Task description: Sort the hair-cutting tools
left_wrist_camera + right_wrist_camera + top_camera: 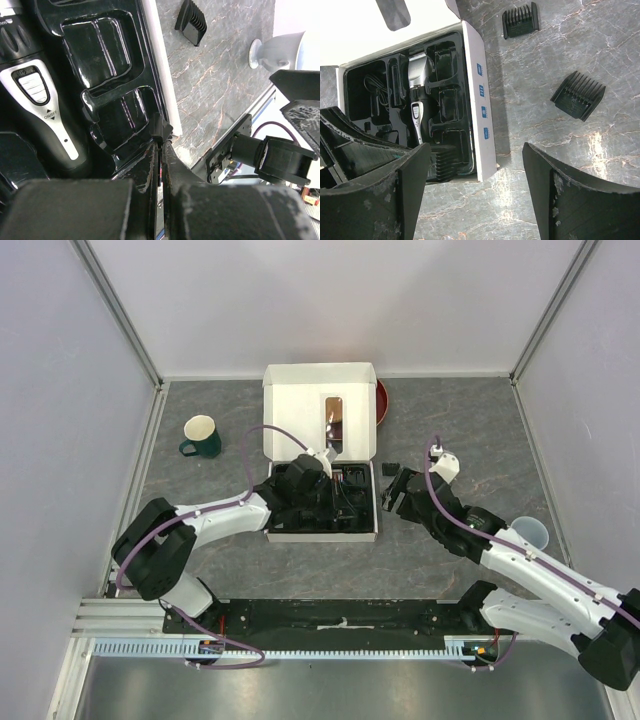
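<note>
The black-and-silver clipper (35,100) lies in the black tray (115,55) of the open white box (320,380). In the right wrist view the clipper (417,95) sits beside a coiled black cable (372,90), with a comb guard (445,162) held by my left gripper above a near slot. Two more comb guards (520,21) (578,94) lie on the table right of the box; the top view shows one comb guard (391,468). My left gripper (162,135) is shut, its tips at the tray's right rim, with a comb guard held between them. My right gripper (476,150) hangs open over the table by the box's corner.
A green mug (202,437) stands left of the box. A clear plastic cup (528,532) stands at the right, behind my right arm. A red bowl (381,400) peeks out behind the box lid. Walls close in the grey stone table (460,430).
</note>
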Controlling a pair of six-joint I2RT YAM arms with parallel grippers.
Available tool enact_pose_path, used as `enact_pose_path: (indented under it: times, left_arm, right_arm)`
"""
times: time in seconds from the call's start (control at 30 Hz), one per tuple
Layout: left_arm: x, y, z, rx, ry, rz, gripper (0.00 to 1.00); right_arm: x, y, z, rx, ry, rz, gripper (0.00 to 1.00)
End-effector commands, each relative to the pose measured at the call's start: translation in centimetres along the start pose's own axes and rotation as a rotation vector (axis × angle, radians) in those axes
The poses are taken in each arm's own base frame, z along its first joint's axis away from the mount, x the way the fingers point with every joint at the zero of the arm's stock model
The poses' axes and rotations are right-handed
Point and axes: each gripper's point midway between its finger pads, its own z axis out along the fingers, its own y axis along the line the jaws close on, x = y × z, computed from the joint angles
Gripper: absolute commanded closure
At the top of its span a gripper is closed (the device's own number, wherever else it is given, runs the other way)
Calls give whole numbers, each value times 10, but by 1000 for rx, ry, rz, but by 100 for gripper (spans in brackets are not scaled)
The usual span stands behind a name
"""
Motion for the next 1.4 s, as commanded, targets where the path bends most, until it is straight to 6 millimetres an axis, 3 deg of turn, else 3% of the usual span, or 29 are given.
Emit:
enact_pose_path:
  times: [0.0, 0.2, 0.37, 0.7, 1.37]
  left_arm:
    - [-27, -29, -4, 66, -79, -4, 98]
    - [-30, -37, -12, 83, -89, 10, 98]
    - [-29, -19, -7, 27, -109, 3, 98]
    - [-23, -12, 8, 50, -117, -13, 98]
    - [5, 26, 32, -81, -16, -48, 98]
  right_arm:
    - [1, 2, 3, -8, 1, 16, 19]
    - [4, 2, 5, -7, 11, 16, 19]
    - [7, 2, 7, -6, 18, 13, 19]
    - [9, 4, 9, -9, 26, 14, 19]
    - [12, 3, 14, 5, 38, 1, 19]
